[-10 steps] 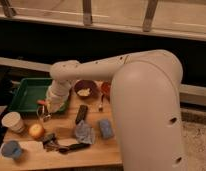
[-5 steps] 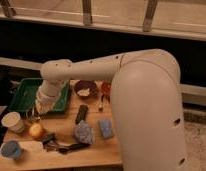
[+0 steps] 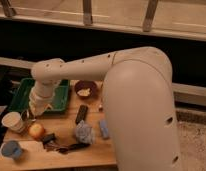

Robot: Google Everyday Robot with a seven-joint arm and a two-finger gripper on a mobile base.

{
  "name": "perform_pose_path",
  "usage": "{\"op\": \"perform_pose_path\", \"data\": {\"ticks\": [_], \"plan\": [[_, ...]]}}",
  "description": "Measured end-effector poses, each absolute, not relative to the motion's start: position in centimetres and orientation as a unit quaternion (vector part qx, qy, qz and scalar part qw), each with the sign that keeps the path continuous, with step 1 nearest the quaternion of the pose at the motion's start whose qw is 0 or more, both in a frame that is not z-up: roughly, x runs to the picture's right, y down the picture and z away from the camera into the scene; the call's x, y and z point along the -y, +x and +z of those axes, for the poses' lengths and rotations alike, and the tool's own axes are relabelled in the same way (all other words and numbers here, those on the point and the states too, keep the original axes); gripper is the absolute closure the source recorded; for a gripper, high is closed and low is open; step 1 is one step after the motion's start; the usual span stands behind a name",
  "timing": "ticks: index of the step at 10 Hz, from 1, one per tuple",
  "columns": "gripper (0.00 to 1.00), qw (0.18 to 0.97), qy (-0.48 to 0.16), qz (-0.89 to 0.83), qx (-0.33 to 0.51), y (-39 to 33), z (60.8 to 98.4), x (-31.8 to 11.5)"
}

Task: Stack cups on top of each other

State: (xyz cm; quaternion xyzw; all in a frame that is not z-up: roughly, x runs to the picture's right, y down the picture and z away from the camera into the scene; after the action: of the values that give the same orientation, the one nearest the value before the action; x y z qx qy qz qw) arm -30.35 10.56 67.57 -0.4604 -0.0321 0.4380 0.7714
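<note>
The cream-white cup stands upright at the left edge of the wooden table. The shorter light-blue cup stands at the front left corner, apart from the white one. My gripper hangs down from the white arm, just right of the white cup's rim and above the table. I cannot tell if it touches the cup.
A green tray lies behind the gripper. An orange fruit sits between the two cups. A dark bowl, a black bar, a crumpled blue cloth, a blue sponge and dark clutter lie to the right.
The arm has moved a little left, closer to the white cup. The cups have not moved.
</note>
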Motion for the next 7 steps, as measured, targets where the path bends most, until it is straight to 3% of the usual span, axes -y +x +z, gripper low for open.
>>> {"op": "perform_pose_path", "data": {"ticks": [4,7], "plan": [[1.0,0.804,-0.463,0.372,0.029,-36.1,63.1,-15.1],[1.0,0.806,-0.492,0.326,0.041,-40.5,62.0,-18.3]]}}
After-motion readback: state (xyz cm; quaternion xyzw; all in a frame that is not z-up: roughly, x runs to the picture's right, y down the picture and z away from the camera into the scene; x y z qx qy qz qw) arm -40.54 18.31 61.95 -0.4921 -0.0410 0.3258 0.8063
